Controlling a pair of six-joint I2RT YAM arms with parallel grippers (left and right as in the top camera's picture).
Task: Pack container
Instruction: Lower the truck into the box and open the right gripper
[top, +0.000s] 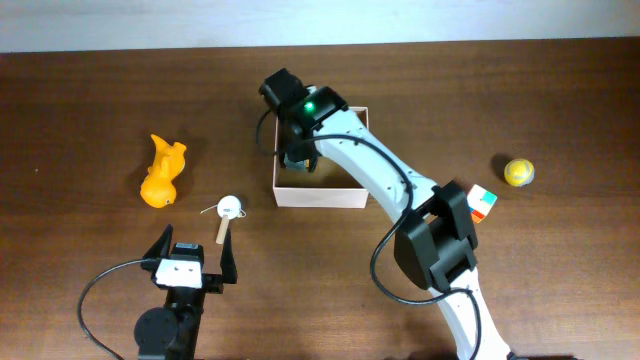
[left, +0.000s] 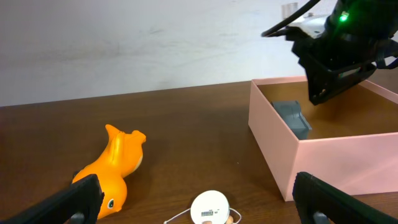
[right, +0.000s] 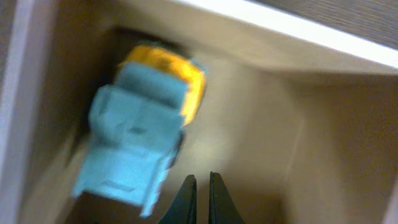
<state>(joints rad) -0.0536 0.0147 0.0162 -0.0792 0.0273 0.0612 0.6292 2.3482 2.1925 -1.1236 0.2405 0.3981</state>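
Closest to the robot's base, the left gripper hovers well above the dark wooden table with its fingers spread wide and nothing between them. Just ahead of it lies a small white round tag on a short stick, and beyond that, to the left, an orange toy animal rests on its side.

Farther out, at mid-table, sits the container, its thin pale walls upright and its tan inside open to the top. The right arm reaches across from the right side, and the right gripper is down inside the box near the left wall. The wrist view is blurred, but its fingertips appear pressed together with nothing gripped. Just beyond them a blue and yellow toy truck lies on the container floor, against the wall.

Off to the right, well apart from the box, are a coloured puzzle cube and a yellow ball.
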